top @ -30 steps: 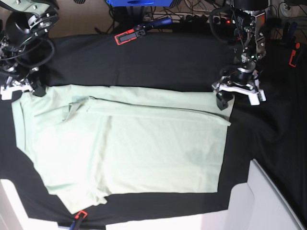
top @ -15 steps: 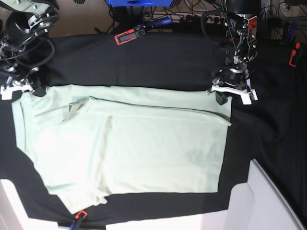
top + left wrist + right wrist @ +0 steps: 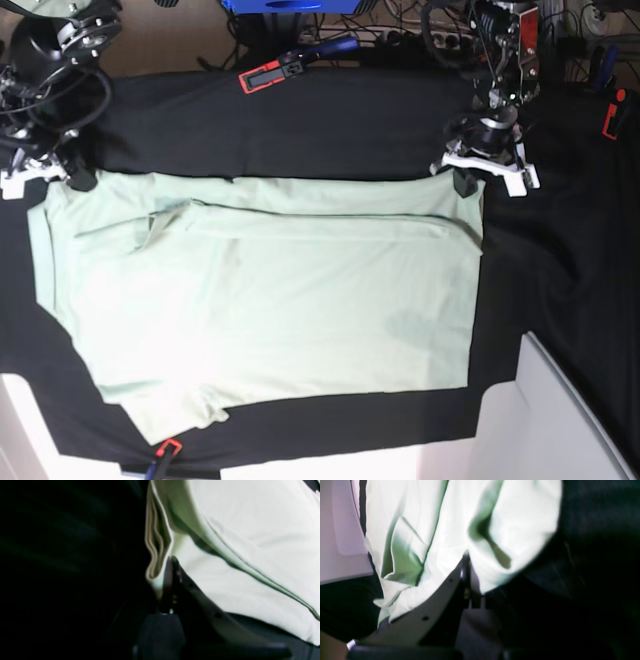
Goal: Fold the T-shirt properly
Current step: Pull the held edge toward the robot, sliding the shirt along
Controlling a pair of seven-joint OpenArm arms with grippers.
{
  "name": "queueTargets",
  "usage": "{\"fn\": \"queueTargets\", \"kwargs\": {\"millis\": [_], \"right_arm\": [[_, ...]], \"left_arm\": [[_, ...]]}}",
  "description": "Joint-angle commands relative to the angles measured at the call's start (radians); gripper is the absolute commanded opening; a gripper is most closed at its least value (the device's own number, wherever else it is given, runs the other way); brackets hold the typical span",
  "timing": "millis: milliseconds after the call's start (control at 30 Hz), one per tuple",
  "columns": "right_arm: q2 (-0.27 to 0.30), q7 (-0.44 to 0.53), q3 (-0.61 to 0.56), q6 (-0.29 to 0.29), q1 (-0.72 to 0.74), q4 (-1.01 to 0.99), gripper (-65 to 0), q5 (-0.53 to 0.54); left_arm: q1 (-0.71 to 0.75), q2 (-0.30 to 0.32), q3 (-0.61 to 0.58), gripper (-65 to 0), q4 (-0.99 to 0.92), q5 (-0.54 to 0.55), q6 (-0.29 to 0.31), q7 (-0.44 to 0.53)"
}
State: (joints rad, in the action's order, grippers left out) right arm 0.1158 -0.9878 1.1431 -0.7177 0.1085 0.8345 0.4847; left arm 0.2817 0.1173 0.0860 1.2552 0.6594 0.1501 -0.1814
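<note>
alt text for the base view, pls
A pale mint T-shirt lies spread flat on a black table cloth, seen from above. The left tool and right tool each pinch a far corner of the shirt's top edge.

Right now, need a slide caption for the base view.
Both arms pinch the far corners of the T-shirt, the left gripper and the right gripper, on the black table cloth.

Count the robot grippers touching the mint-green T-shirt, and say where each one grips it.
2. The left gripper has its jaws shut on the T-shirt at its far corner on the base view's right; the right gripper pinches the far corner on that view's left.
</note>
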Motion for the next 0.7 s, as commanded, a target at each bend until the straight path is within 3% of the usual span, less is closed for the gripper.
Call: {"fn": "queueTargets", "kwargs": {"millis": [0, 200, 333, 667], "right_arm": [[0.014, -0.027, -0.001, 0.020, -0.017, 0.027, -65.0, -0.059], [0.017, -0.053, -0.002, 0.020, -0.053, 0.107, -65.0, -0.059], [0.018, -0.099, -0.002, 0.020, -0.059, 0.107, -65.0, -0.059], [0.012, -0.107, -0.002, 0.020, -0.111, 0.136, -65.0, -0.059]], "left_arm": [[0.018, 0.009, 0.025, -65.0, 0.031, 0.006, 0.001, 0.018], [0.078, 0.009, 0.136, -65.0, 0.082, 0.000, 0.001, 0.013], [0.120, 0.011, 0.146, -65.0, 0.103, 0.000, 0.001, 0.013], [0.204, 0.008, 0.148, -65.0, 0.148, 0.000, 0.001, 0.015]]}}
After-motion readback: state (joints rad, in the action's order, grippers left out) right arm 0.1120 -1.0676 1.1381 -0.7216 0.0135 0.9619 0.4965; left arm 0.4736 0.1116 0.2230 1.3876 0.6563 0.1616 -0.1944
